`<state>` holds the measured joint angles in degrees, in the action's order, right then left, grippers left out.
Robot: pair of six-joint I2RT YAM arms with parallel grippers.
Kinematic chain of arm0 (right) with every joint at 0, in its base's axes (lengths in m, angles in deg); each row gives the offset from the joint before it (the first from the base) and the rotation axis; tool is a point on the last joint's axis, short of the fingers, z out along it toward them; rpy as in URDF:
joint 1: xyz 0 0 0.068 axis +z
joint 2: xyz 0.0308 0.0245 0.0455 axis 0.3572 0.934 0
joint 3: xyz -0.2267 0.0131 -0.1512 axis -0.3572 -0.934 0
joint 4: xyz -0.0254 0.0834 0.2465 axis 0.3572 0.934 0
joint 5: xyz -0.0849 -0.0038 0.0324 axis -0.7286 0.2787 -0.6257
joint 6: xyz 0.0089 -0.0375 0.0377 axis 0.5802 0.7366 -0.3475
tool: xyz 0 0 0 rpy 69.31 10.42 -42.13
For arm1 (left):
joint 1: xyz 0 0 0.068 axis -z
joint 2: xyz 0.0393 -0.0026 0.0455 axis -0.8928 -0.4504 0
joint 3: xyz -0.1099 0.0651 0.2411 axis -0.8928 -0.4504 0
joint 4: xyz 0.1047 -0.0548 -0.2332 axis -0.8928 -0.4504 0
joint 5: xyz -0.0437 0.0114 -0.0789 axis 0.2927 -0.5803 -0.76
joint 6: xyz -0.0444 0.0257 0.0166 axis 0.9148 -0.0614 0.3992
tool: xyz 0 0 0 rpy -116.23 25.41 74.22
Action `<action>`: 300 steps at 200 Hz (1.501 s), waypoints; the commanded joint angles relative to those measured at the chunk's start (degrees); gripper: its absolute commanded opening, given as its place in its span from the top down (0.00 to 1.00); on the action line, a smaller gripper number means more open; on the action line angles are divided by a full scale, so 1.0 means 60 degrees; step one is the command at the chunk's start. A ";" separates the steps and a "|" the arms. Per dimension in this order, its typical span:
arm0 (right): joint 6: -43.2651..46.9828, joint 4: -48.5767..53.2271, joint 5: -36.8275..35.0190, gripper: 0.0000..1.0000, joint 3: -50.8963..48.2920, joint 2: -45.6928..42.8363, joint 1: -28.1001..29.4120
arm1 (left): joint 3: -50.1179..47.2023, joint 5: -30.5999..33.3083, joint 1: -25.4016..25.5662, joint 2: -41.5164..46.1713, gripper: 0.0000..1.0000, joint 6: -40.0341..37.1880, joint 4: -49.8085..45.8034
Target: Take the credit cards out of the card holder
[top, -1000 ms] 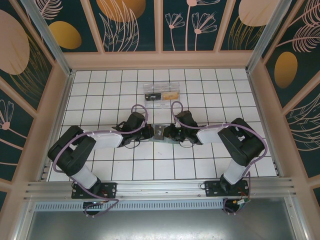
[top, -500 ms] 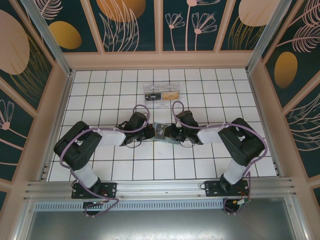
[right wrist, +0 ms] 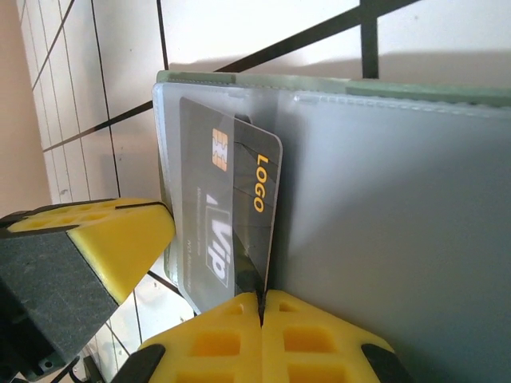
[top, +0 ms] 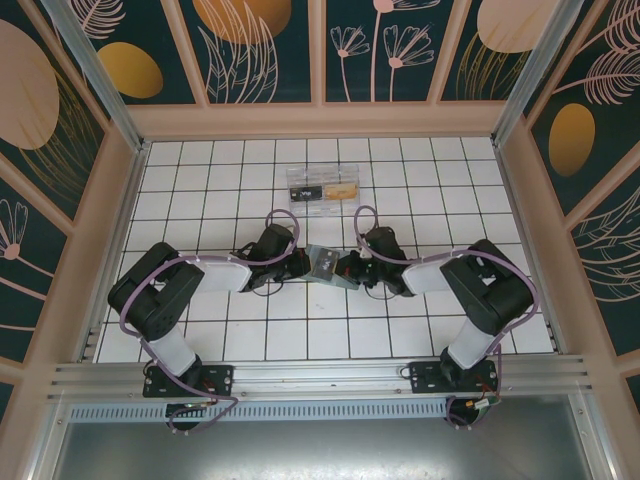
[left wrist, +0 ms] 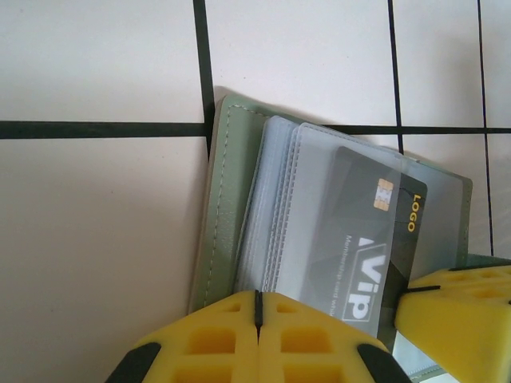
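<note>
Mid-table, the left gripper (left wrist: 257, 307) was clamped shut on the left edge of the open sage-green stitched card holder (left wrist: 222, 207), pinning it to the white tiled table (left wrist: 96, 239). Facing it, the right gripper (right wrist: 261, 307) was pinched together on the edge of a dark plastic VIP card (right wrist: 211, 231), which stood partly out of its clear sleeve, not free. The extraction looked barely begun, and what the other sleeves held could not be told. Beyond, a clear rectangular case (top: 322, 188) held one dark and one gold card-like item.
</note>
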<state>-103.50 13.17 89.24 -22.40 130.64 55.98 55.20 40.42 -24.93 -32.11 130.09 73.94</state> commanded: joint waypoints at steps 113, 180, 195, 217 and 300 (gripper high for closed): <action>-0.0152 -0.0469 0.0376 1.00 -0.0856 -0.0923 -0.0549 | -0.0084 0.0211 0.0031 -0.0136 1.00 0.0123 -0.0883; -0.0178 -0.0700 0.0509 1.00 -0.0824 -0.0629 -0.0568 | 0.0163 0.0306 0.0031 0.0724 0.75 -0.0062 -0.1189; -0.0164 -0.0689 0.0493 0.99 -0.0828 -0.0636 -0.0564 | 0.0246 0.0185 0.0028 0.0874 0.77 -0.0157 -0.1110; -0.0165 -0.0659 0.0479 0.97 -0.0820 -0.0628 -0.0560 | 0.0368 -0.0268 0.0053 0.0731 0.81 -0.0191 -0.0731; -0.0135 -0.0702 0.0449 0.93 -0.0842 -0.0497 -0.0560 | 0.1291 -0.0621 0.0518 -0.0745 0.86 -0.0318 -0.0600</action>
<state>-104.55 10.44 91.71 -26.72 126.79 52.90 61.49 37.32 -22.22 -34.12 129.11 70.95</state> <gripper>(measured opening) 0.059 0.148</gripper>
